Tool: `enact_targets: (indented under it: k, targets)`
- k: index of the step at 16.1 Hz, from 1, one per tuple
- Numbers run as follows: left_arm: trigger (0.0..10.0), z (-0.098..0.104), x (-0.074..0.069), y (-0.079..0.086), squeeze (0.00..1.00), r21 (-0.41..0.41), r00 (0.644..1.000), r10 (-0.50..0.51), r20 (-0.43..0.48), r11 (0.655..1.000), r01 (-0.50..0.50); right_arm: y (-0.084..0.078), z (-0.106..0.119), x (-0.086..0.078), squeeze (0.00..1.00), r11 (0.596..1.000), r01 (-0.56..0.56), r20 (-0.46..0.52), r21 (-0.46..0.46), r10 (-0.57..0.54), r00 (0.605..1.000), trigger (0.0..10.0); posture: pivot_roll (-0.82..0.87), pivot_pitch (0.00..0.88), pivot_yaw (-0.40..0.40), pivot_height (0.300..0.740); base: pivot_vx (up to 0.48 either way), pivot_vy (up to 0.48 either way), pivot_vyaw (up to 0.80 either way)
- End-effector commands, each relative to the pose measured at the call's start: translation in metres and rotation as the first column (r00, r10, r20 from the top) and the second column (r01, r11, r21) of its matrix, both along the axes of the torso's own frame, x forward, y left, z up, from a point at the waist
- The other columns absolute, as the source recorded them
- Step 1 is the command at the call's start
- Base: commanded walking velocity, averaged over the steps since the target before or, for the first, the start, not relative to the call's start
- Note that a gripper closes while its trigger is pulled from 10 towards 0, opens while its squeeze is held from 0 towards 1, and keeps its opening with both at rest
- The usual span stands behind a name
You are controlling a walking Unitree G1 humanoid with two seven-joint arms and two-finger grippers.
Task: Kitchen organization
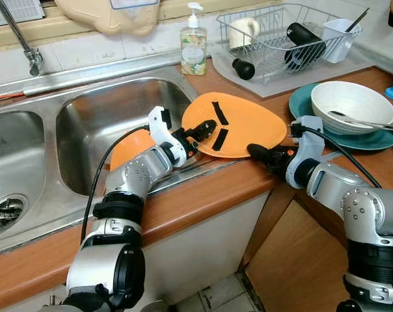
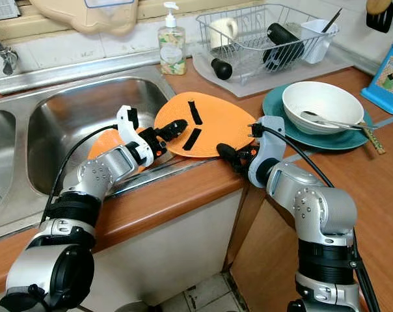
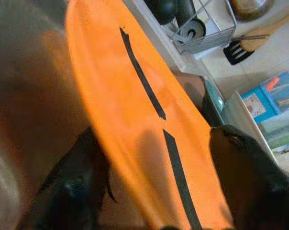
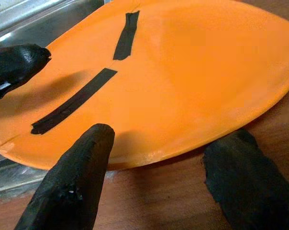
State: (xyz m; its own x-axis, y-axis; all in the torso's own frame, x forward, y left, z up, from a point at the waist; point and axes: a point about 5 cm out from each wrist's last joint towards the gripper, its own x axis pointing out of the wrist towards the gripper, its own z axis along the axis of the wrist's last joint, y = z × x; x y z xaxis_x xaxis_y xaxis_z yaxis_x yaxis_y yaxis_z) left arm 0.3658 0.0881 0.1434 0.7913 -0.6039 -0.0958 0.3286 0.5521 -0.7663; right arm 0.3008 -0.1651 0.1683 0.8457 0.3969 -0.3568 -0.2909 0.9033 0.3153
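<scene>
Both grippers at the orange plate on the counter's edge beside the sink.

The sink (image 1: 112,123) lies behind the left gripper (image 1: 200,133), whose fingers are open around the near-left rim of the orange plate (image 1: 245,123), one above, one below. The right gripper (image 1: 258,153), fingers spread apart, points at the plate's front rim, just beside it. Beyond the right gripper, a white bowl (image 1: 349,104) sits on a teal plate (image 1: 304,104).
</scene>
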Motion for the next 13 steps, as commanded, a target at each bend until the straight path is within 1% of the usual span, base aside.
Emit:
enact_targets:
  k: [1,6,10,13]
  targets:
    - [0.0,0.007,0.002,0.0,0.0,-0.026,1.0,-0.002,0.024,1.0,0.003,0.005,0.004,0.001,0.0,1.0,-0.024,0.025,0.008,0.024,0.999,10.0,-0.19,0.0,0.089,0.74,0.0,0.0,0.0]
    - [0.0,0.01,0.002,0.011,0.0,-0.078,0.999,0.034,0.027,0.996,-0.031,0.005,0.01,-0.002,0.0,0.998,-0.064,0.079,-0.017,0.065,0.995,10.0,-0.19,0.0,0.087,0.74,0.0,0.0,0.0]
    - [0.0,0.016,0.0,0.019,0.0,-0.099,0.997,0.048,0.067,0.994,-0.042,0.005,0.015,-0.004,0.0,0.995,-0.093,0.117,-0.026,0.095,0.989,10.0,-0.19,0.0,0.088,0.74,0.0,0.0,0.0]
    - [0.0,0.02,-0.002,0.021,0.0,-0.111,0.996,0.05,0.074,0.993,-0.042,0.007,0.016,-0.004,0.0,0.994,-0.104,0.129,-0.034,0.108,0.986,10.0,-0.18,0.0,0.085,0.74,0.0,0.0,0.0]
